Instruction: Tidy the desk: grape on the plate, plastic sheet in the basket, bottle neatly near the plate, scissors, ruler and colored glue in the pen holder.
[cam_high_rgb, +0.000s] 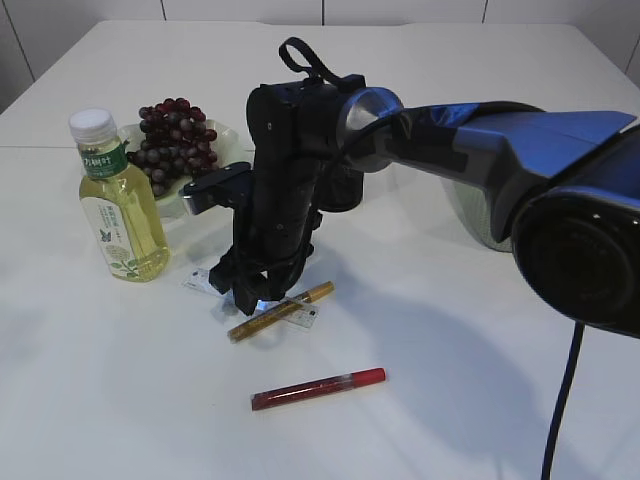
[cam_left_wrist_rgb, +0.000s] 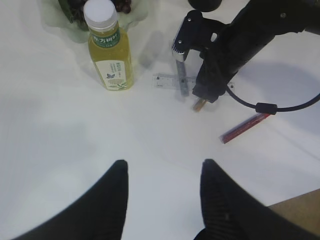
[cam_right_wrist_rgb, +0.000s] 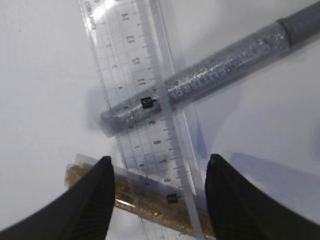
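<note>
My right gripper hangs open just above the clear ruler, which lies across a silver glue pen and a gold glue pen. Its fingers straddle the ruler without touching it. In the exterior view that gripper is at mid-table over the gold glue pen. A red glue pen lies nearer the front. The bottle stands upright beside the plate of grapes. My left gripper is open over bare table. Scissors and plastic sheet are out of view.
A dark pen holder and a grey basket show partly behind the right arm. The right arm's cable trails over the table near the red glue pen. White tabletop stretches around the front.
</note>
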